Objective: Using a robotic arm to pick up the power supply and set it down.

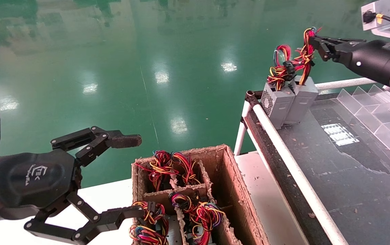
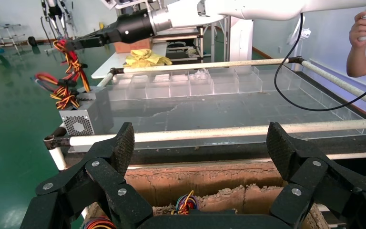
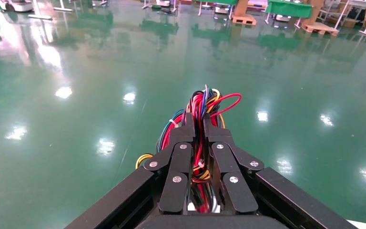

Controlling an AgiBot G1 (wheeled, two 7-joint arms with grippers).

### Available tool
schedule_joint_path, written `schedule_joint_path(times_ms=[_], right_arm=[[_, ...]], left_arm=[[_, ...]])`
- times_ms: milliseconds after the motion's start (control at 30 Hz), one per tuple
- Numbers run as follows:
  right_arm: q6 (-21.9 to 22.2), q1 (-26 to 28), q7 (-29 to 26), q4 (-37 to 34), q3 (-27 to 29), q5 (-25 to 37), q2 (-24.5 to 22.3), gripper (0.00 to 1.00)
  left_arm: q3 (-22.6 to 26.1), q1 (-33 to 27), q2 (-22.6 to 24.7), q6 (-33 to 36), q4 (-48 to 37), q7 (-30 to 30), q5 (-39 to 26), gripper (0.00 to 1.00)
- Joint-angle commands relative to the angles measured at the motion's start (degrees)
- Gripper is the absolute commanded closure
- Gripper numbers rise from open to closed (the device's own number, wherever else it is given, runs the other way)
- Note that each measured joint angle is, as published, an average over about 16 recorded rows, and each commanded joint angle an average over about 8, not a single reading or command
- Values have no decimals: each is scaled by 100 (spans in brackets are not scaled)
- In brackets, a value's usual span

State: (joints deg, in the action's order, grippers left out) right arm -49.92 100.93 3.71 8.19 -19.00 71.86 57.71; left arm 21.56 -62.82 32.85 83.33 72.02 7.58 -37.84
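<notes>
Right tool [image 1: 312, 40]: fingers closed together on the wire bundle [image 1: 305, 52] of the power supply [image 1: 304, 98], not on its metal case
Power supply: stands upright at the far corner of the dark surface [image 1: 351, 177], touching a second supply [image 1: 276, 102] on its left and close to the white edge rail [image 1: 293, 170]
Risk, grip: hold is on loose wires only; the case could swing or tilt if lifted, or the wires could slip through the fingers
Risk, neighbour: the second supply's wires lie against the held bundle; a snag could drag or topple that unit toward the rail and off the corner
Left tool [image 1: 126, 177]: fingers spread wide apart, empty, hovering beside the cardboard crate [image 1: 229, 190]
Surroundings: crate compartments hold further wire bundles; clear plastic dividers [image 1: 382, 112] occupy the surface's far right side
Obstruction: the dividers and the neighbouring supply limit free space for setting down
</notes>
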Motion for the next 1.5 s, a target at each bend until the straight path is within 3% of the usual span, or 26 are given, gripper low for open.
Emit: schedule_joint_path(times_ms=[33, 200, 467, 1067, 1500], right_arm=[[42, 53, 114, -118, 3, 0, 85, 100], [79, 88, 330, -315, 11, -8, 187, 97], [53, 156, 474, -550, 22, -22, 227, 0], [-204, 342, 494, -719, 35, -42, 127, 0], [-777, 93, 547, -312, 328, -557, -152, 0]], left_arm=[[0, 0, 0, 0, 0, 0, 0, 0], [0, 0, 0, 0, 0, 0, 0, 0], [0, 0, 0, 0, 0, 0, 0, 0], [1, 0, 0, 0, 0, -1, 1, 0], [1, 1, -1, -2, -2, -1, 2, 0]])
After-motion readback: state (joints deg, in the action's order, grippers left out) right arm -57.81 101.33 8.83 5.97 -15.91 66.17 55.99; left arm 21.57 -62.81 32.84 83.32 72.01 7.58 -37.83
